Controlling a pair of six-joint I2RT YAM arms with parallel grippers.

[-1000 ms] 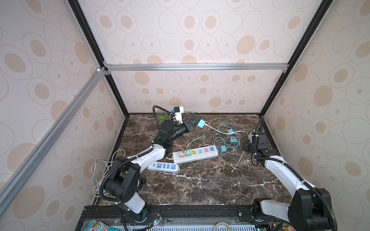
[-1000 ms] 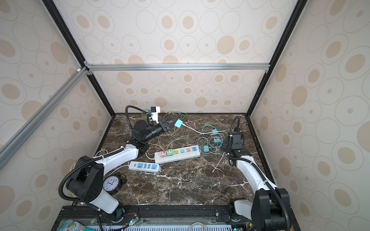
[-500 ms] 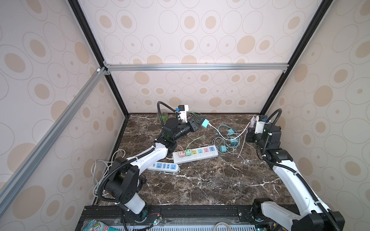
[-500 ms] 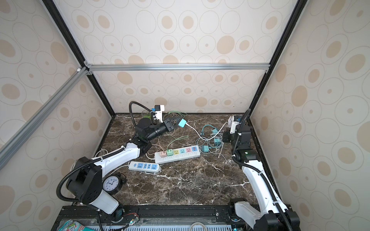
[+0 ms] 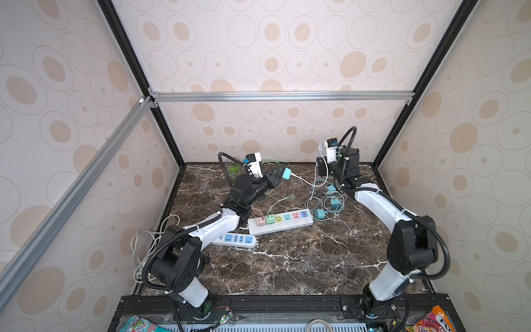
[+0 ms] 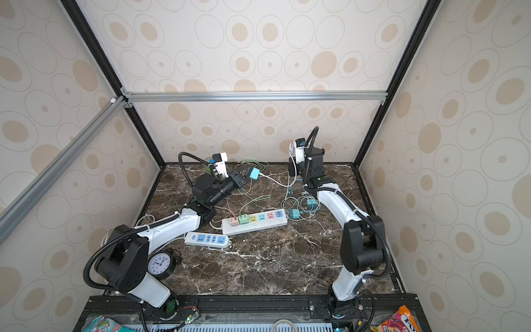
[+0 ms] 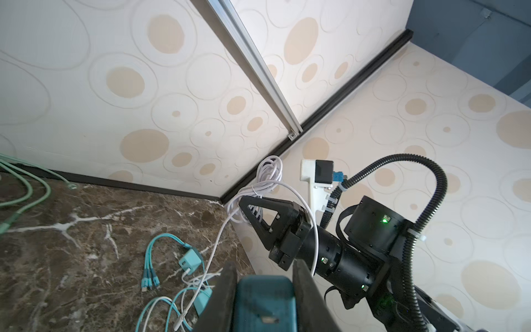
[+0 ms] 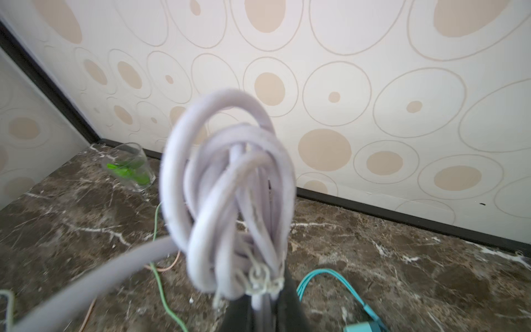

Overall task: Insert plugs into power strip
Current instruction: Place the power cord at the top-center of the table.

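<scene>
In both top views the power strip lies mid-counter with a pink plug and a green plug seated. Four sockets look free, so most of the work remains. At its twelve o'clock the left pincer is clamped on a teal plug, held aloft. The left wrist view shows spare teal plugs lying loose. In the right wrist view the right pincer is clamped on a coiled white cable.
</scene>
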